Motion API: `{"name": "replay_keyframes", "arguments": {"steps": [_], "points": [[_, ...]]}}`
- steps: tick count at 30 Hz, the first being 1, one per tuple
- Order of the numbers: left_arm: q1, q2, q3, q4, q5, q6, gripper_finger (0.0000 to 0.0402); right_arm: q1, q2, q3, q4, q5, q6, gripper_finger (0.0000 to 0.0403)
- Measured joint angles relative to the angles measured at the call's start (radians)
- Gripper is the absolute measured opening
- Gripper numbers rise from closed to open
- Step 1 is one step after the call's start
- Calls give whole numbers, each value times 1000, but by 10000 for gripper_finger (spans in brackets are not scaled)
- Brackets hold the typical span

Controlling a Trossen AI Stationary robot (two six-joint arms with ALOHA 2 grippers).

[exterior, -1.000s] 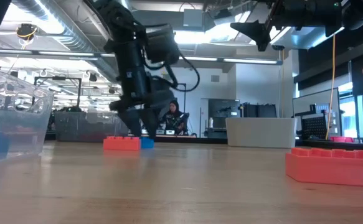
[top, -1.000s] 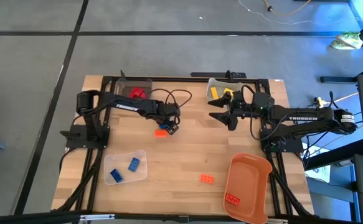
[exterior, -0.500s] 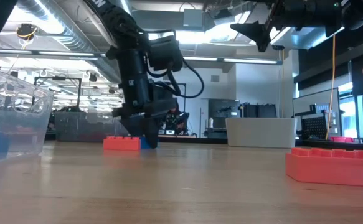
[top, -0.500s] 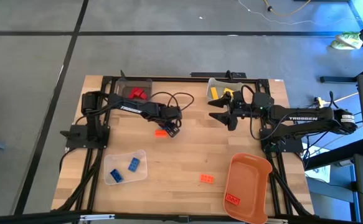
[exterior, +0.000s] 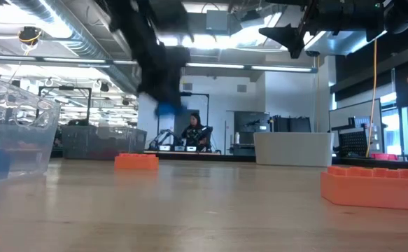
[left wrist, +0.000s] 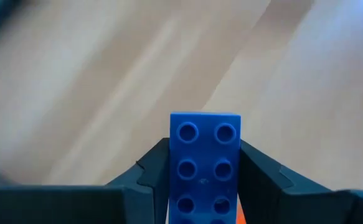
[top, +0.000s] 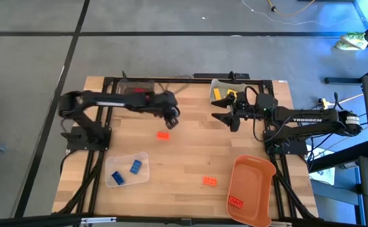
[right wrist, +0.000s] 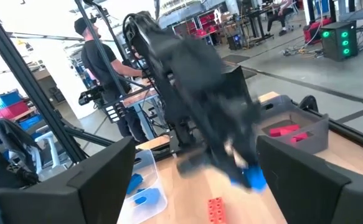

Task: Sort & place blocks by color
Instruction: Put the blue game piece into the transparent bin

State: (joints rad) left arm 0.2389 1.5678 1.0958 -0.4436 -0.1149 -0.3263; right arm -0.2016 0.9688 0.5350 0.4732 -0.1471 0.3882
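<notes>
Looking down from the left wrist, a blue block (left wrist: pixel 204 165) sits clamped between the left hand's (top: pixel 170 118) fingers (left wrist: pixel 145 180); from above it is hidden. That hand hangs raised off the bench (top: pixel 190 151), above an orange block (top: pixel 163 134). Near the far edge, the right hand (top: pixel 224 116) hovers, spread wide.

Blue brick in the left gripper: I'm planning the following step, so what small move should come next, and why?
Probably carry it toward the dark bin. The left gripper is shut on the blue brick, lifted off the table, and that bin already holds red bricks. The right gripper hangs open, apart.
</notes>
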Motion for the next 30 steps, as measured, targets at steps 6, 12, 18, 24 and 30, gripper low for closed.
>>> {"name": "replay_keyframes", "arguments": {"steps": [6, 12, 18, 24, 30], "points": [[-33, -277, -48, 230, 3, 54, 129, 0, 0, 0, -10, -2, 26, 335], [-81, -525, -334, 689, 87, -11, 129, 0, 0, 0, -10, -3, 50, 335], [-122, -677, -542, 890, 79, -130, 129, 0, 0, 0, -5, -3, 74, 335], [-128, -726, -576, 911, 72, -161, 129, 0, 0, 0, 25, -3, 38, 335], [-128, -723, -576, 905, 73, -127, 129, 0, 0, 0, 49, 8, 21, 335]]}}
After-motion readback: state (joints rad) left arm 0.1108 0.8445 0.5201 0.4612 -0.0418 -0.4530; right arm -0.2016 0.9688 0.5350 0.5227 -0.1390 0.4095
